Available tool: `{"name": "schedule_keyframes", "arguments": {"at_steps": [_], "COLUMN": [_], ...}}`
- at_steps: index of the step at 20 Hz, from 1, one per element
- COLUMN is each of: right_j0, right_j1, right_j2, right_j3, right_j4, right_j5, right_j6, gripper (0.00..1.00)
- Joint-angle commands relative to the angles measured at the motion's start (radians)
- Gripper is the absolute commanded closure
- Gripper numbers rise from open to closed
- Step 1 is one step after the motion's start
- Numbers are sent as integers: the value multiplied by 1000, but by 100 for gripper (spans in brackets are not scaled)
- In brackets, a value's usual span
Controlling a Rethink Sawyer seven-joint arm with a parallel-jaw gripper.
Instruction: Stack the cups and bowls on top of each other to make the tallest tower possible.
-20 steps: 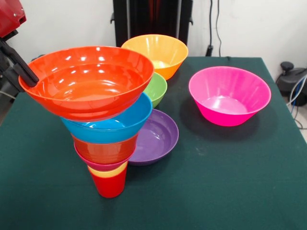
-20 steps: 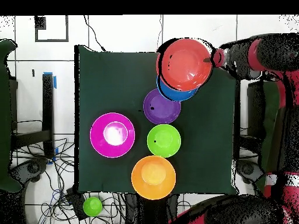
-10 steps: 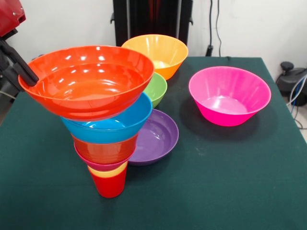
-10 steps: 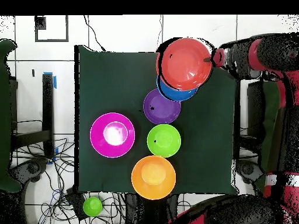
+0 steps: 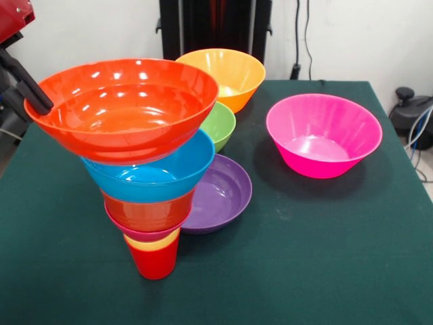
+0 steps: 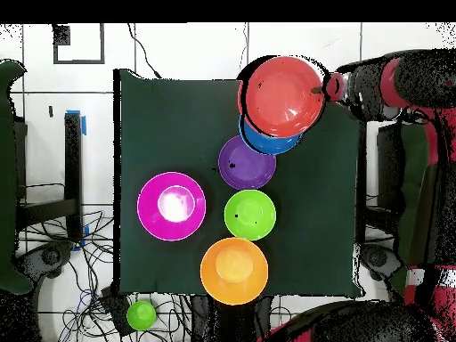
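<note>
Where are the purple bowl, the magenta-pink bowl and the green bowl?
purple bowl [image 5: 220, 193]: front view, inner floor.
magenta-pink bowl [image 5: 318, 145]: front view, inner bottom.
green bowl [image 6: 249, 215]: overhead view, centre of inside.

Orange-red bowl [image 5: 122, 108] at the gripper [image 5: 30, 95]: glossy smooth plastic w/ bright highlights. Blue bowl [image 5: 162, 177] just under it: same shiny plastic. Red cup [image 5: 155, 261] lowest, well below the tool: smooth plastic, duller sheen. Purple bowl [image 5: 220, 193], green bowl [image 5: 220, 125], light orange bowl [image 5: 226, 74], magenta-pink bowl [image 5: 323, 135], all away from the tool: glossy plastic. Table [image 5: 304, 257]: dark green cloth, matt, fine-textured. Gripper: matt black.
</note>
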Motion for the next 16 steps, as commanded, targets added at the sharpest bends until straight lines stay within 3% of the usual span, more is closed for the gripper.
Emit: {"name": "schedule_keyframes", "arguments": {"at_steps": [1,16], "right_j0": [50,55], "right_j1": [-41,-42], "right_j2": [-20,-24], "right_j3": [102,111], "right_j4": [14,5], "right_j5": [55,32], "right_j6": [199,193], "gripper": [100,100]}}
